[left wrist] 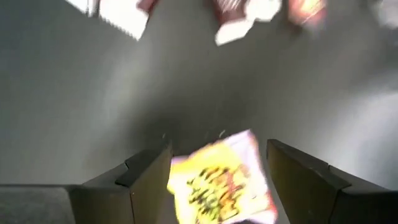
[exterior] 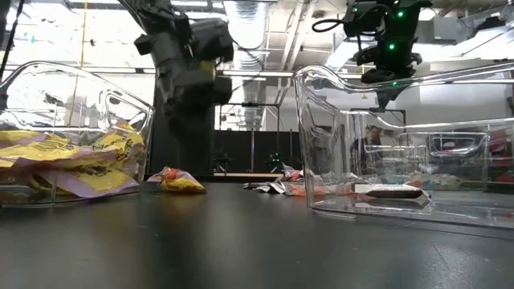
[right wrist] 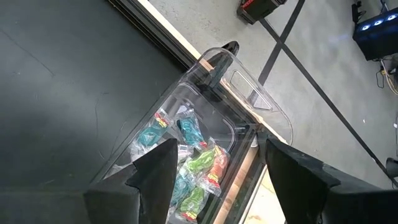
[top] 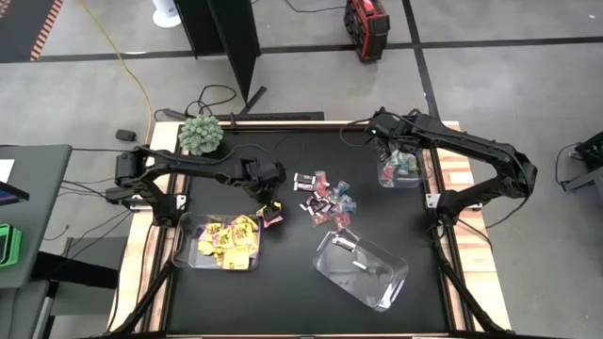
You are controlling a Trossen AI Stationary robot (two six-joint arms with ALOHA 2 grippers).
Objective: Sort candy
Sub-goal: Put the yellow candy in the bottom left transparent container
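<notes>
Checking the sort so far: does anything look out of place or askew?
Yes. One yellow packet lies on the table beside the yellow bin, not inside, below the left gripper. The middle bin sits askew, nearly empty.

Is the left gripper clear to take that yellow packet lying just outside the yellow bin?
Probably yes. The left gripper is open, with the yellow packet lying between its fingers on bare tabletop, nothing covering it.

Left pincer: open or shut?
Open: the left pincer has its fingers spread either side of a yellow packet on the table.
</notes>
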